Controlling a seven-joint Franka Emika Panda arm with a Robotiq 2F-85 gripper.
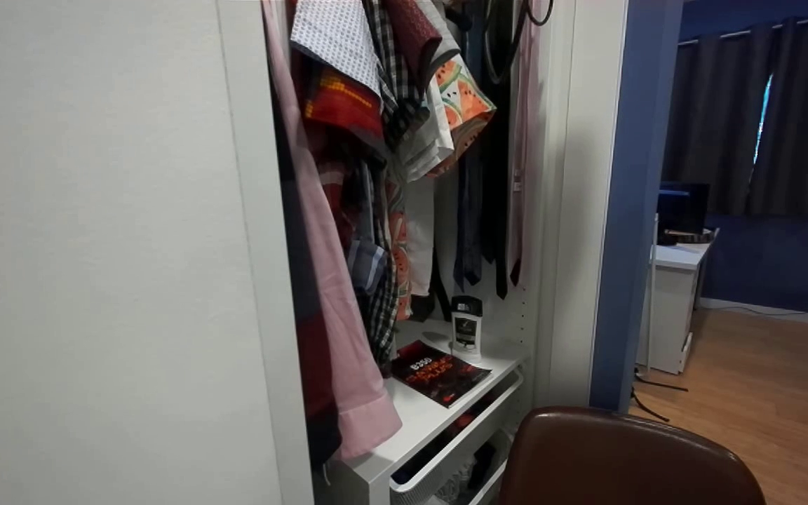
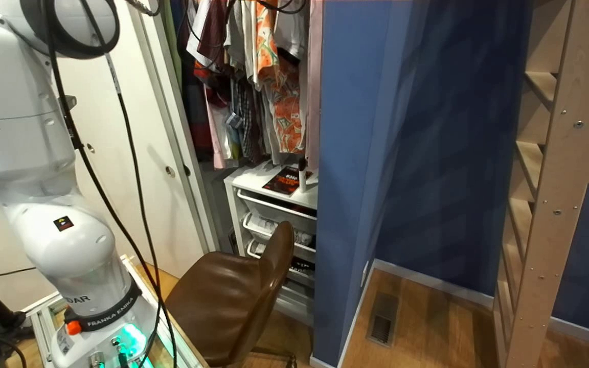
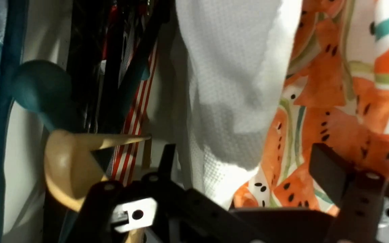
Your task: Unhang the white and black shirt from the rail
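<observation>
Low in the wrist view, one gripper (image 3: 243, 155) has its two jaws wide apart. One white shirt (image 3: 231, 60) hangs upper middle, one watermelon-print garment (image 3: 326, 111) at right. An exterior view's lower centre shows one booklet (image 1: 439, 373).

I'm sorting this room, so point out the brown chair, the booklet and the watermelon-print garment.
Brown chair (image 2: 218, 296), in an exterior view: the seat.
Booklet (image 1: 440, 373), in an exterior view: printed face.
Watermelon-print garment (image 3: 321, 123), in the wrist view: printed fabric.

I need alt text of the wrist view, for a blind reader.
A white textured garment shows between open black fingers; orange watermelon-print cloth hangs at right. At left are a pale hanger-like piece and red-and-white striped fabric.
</observation>
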